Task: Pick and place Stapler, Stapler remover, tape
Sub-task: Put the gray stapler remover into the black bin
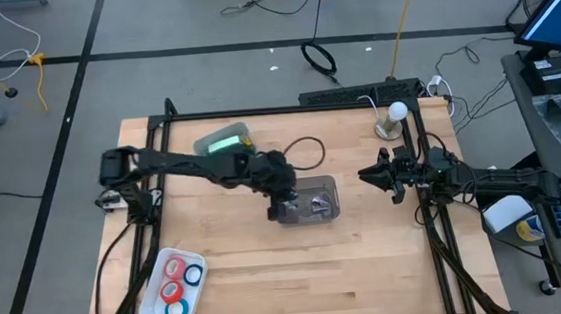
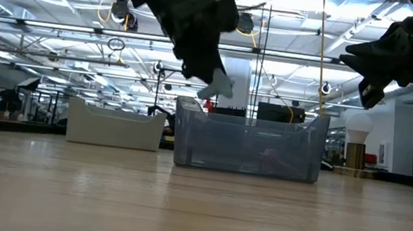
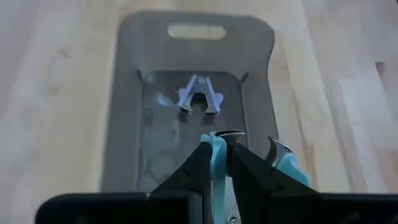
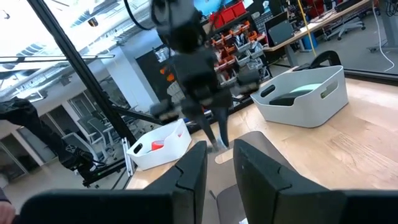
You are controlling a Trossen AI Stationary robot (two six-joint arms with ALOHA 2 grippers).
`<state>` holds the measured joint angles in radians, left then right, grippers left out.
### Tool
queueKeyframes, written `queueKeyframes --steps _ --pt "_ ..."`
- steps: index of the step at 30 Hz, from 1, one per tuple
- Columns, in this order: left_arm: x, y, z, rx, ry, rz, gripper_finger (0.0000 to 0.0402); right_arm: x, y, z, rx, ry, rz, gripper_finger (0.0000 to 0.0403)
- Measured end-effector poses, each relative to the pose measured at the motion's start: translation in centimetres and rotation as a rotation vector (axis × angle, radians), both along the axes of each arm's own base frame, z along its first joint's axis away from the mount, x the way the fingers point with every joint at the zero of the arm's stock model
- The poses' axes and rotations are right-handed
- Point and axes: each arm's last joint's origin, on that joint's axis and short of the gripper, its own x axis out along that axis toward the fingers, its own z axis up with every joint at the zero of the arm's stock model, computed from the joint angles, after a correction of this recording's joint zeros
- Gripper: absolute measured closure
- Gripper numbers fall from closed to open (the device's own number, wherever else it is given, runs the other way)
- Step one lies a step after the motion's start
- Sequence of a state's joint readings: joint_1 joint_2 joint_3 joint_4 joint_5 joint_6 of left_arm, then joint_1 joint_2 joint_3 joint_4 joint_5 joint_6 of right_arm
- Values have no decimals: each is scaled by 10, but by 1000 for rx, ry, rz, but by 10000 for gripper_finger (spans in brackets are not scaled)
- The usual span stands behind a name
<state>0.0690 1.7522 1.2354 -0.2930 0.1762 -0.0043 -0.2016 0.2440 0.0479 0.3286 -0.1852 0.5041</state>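
We are holding a teal staple remover [image 3: 219, 152] clamped in the left fingers [image 3: 239, 171] over the grey bin [image 1: 309, 201], where another remover [image 3: 199, 98] is lying. Our right gripper [image 1: 380, 176], fingers apart, is waiting beside it. The stapler [image 1: 224, 141] is sitting in its white bin [image 1: 203, 144]; the tape [image 1: 174, 284] is lying in a tray [image 1: 152, 306] on the counter [image 1: 299, 266].

A robotics lab or workshop: ceiling trusses [image 2: 59, 30], red parts bins [image 4: 231, 14], floor cables [image 1: 319, 58], a monitor [image 1: 558, 10].
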Motion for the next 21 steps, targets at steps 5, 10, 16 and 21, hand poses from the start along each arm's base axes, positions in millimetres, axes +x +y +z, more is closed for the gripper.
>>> queueKeyframes --steps 5,10,16,21 --pt "10 3 -18 -41 34 -15 361 0 0 0 2 4 0 332" --pt "13 7 -30 -48 62 -10 353 0 0 0 2 4 0 332" --pt "19 13 -46 -49 79 2 353 0 0 0 2 5 0 332" --pt "22 14 -57 -78 99 6 355 0 0 -1 9 8 1 332"
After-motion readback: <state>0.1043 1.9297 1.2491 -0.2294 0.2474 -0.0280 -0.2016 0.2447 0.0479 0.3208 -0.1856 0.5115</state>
